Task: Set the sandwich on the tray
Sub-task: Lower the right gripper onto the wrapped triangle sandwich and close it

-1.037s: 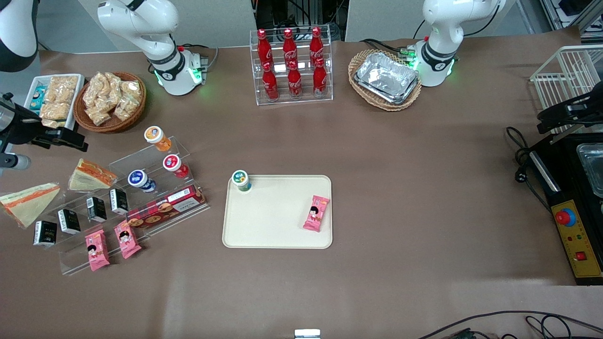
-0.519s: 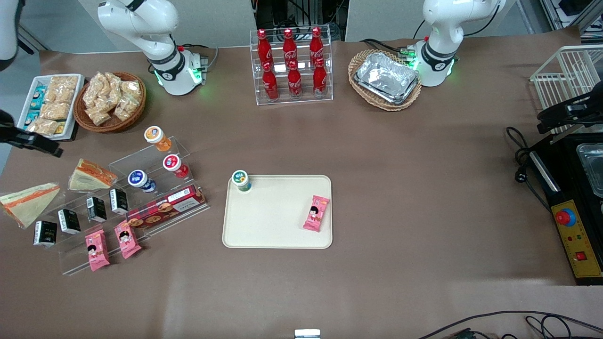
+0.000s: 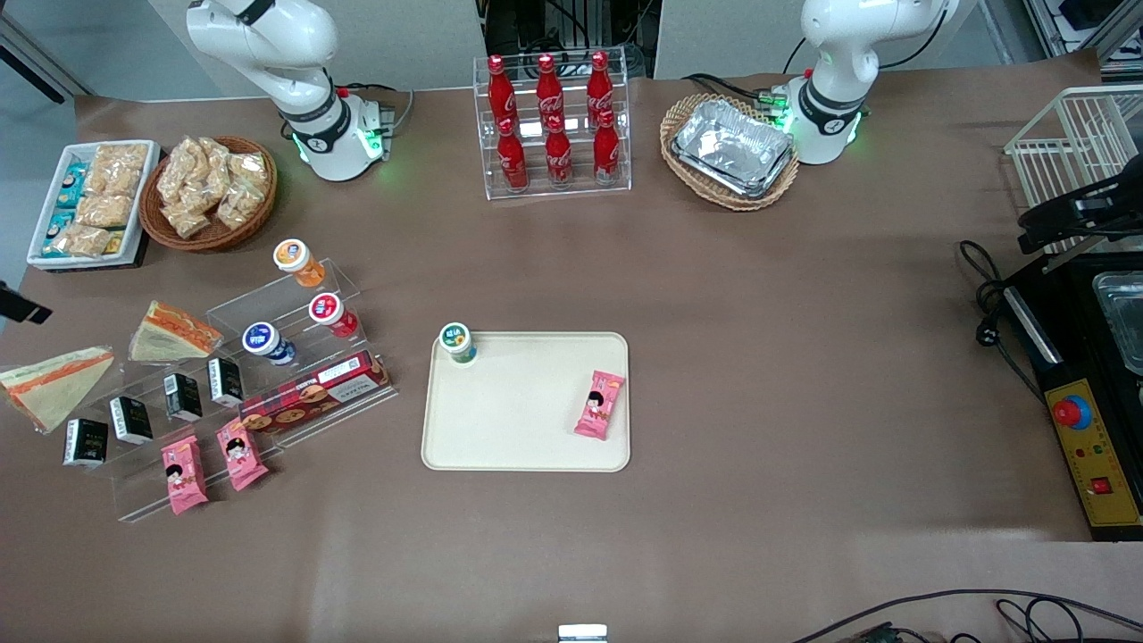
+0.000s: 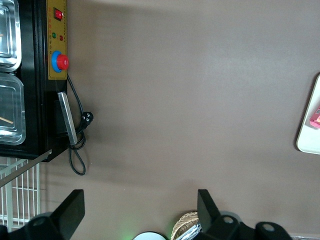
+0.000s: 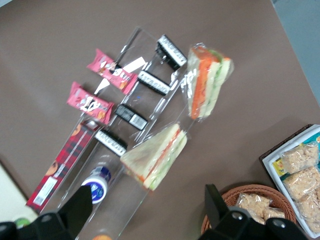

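Sandwich (image 3: 55,386): flat on the desk (image 3: 759,375) in clear wrap, at 9 o'clock from the tray in the front view, well apart from it. Pale bread, orange strip along one edge. Close to the desk edge at the working arm's end.

Sandwich, wrist view (image 5: 207,82): orange side showing, just beside the end of the clear rack (image 5: 150,85); cannot tell whether touching.

Second wedge (image 3: 175,331): at 2 o'clock from the sandwich, orange-red top, against the rack's upper step. Narrow strip of bare desk between the two wedges.

Black cartons (image 3: 152,413): row of four on the rack, at 4 o'clock from the sandwich.

Gripper (image 5: 147,192): high above the desk at the working arm's end, over the second wedge and the wicker basket (image 5: 260,207). Fingers (image 5: 77,207) spread wide, nothing between them. Not touching the sandwich.

Tray (image 3: 518,420): cream, low rim, rounded corners, mid-desk.

Tray load: green-lidded bottle (image 3: 457,342) upright in the 11 o'clock corner; pink packet (image 3: 600,404) lying near the 3 o'clock rim.

Tray room: middle and 7 o'clock corner bare, wide enough for the wedge by eye.

Path room: rack, small bottles (image 3: 295,304) and red biscuit box (image 3: 314,393) between sandwich and tray. Open brown desk nearer the front camera, at 6 o'clock from the rack.
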